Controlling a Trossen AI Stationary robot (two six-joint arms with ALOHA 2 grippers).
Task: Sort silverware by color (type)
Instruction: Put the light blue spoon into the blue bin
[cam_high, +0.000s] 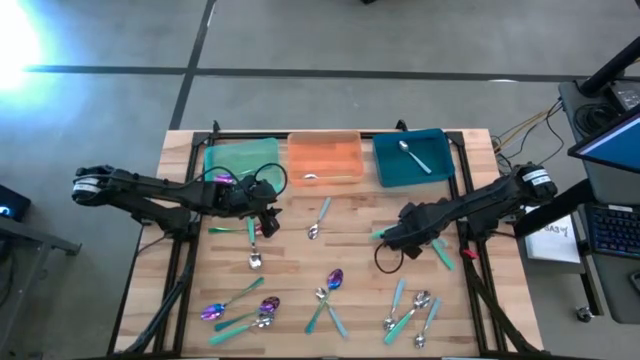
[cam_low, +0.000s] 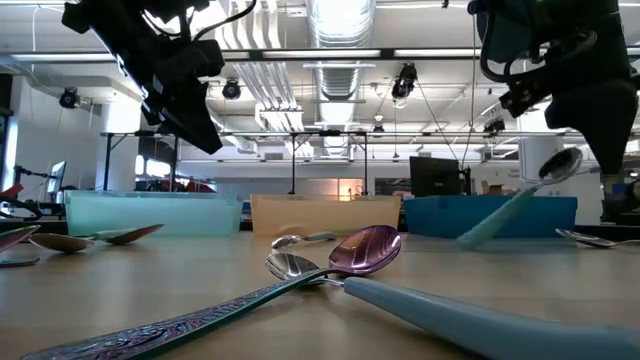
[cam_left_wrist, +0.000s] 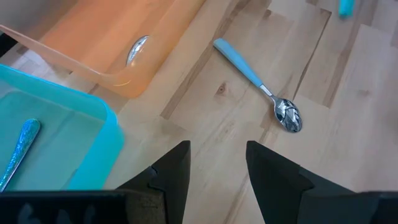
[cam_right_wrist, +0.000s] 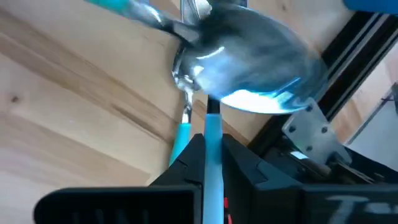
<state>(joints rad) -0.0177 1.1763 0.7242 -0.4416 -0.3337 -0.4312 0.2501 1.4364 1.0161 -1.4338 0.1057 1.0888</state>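
Green tray (cam_high: 240, 160) sits leftmost of the row, and just in front of it the left gripper (cam_high: 268, 222) hovers with its fingers spread and nothing between them, over bare wood near a teal-handled spoon (cam_left_wrist: 258, 85) that lies in front of the orange tray (cam_high: 325, 160). Right of that tray, the teal tray (cam_high: 410, 160) holds a silver spoon (cam_high: 415, 157) with a light-blue handle. In front of the teal tray, the right gripper (cam_high: 388, 236) is clamped on the silver head of a teal-handled spoon (cam_right_wrist: 249, 59), lifted off the table (cam_high: 360, 250) where more spoons (cam_high: 410, 310) lie scattered.

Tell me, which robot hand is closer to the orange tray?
Left. The left gripper hovers open just off the orange tray's near left corner. The right gripper, shut on a teal-handled spoon, is farther off, nearer the dark teal tray.
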